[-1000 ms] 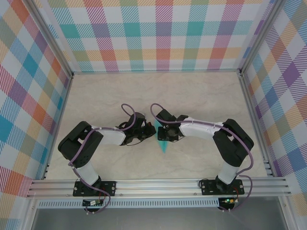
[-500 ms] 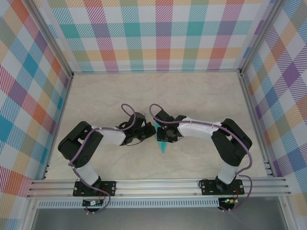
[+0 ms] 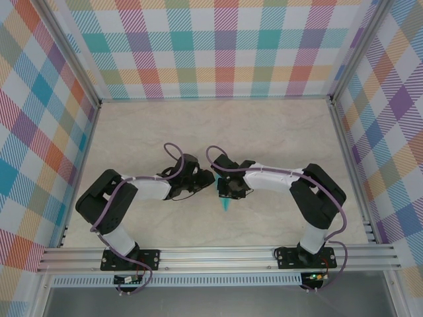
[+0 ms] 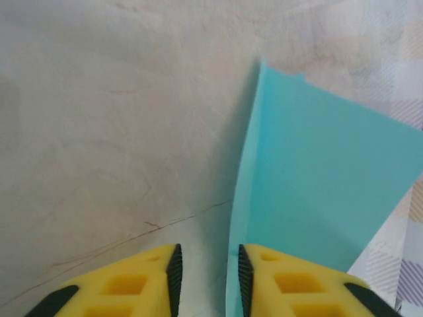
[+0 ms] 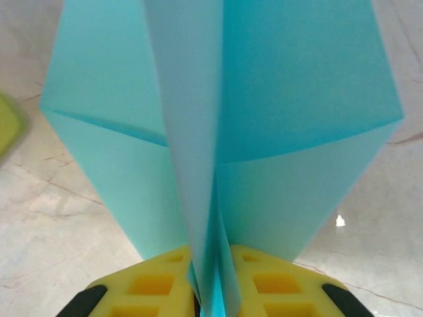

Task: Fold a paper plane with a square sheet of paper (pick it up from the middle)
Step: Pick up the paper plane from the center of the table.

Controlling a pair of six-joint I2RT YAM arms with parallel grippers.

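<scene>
1. A small turquoise paper plane (image 3: 227, 202) sits over the middle of the desk (image 3: 145, 132), slightly toward the desk's near edge.
2. From above, its long axis runs roughly from the far side of the desk to the near side. It tapers to a sharp tip that points at the near edge, and its other end is hidden under the right claw (image 3: 231, 190).
3. In the right wrist view, the right claw (image 5: 211, 290) is closed narrow on the paper plane (image 5: 297, 86). Its yellow fingers (image 5: 277, 284) pinch the raised centre fold.
4. From that grip the centre crease runs straight away from the claw, with a creased flap spreading out on each side of it.
5. The left claw (image 3: 206, 182) is over the middle of the desk too, just beside the right claw, and the two face each other.
6. In the left wrist view, the left claw (image 4: 206, 277) is slightly open, with bare desk showing between its yellow fingers (image 4: 132, 284).
7. One edge of the paper plane (image 4: 317, 191) drops into that gap, close against one finger's inner pad but not clamped.
</scene>
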